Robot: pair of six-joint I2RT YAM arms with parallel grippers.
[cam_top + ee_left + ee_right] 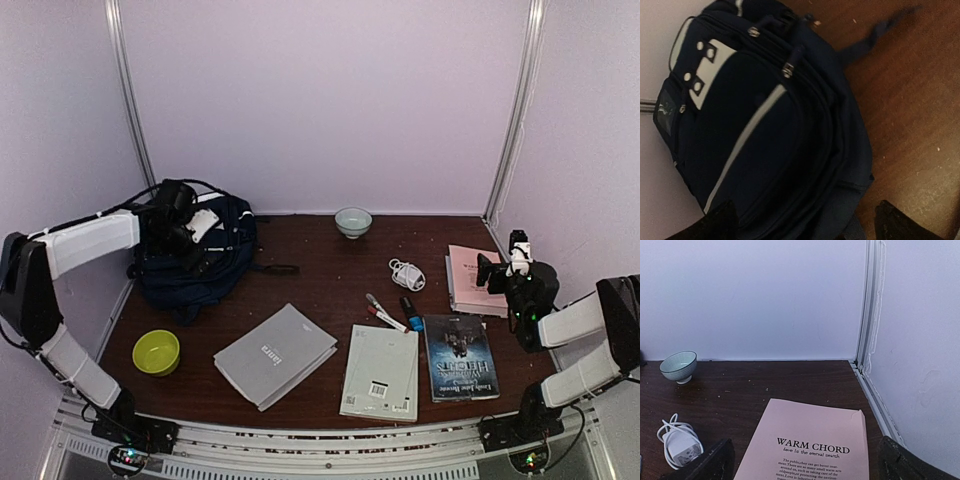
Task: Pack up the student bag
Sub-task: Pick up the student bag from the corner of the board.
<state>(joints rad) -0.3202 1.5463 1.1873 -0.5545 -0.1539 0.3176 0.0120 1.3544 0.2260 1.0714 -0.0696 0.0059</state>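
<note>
Opening the bag [765,130]: left gripper [805,225], jaws apart, hovers over it far left and needs a zip pull [786,70]; right gripper [807,462] likewise apart

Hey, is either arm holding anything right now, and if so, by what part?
Nothing is held. The left gripper is open above the student bag, not gripping it. The right gripper is open over the pink book.
</note>
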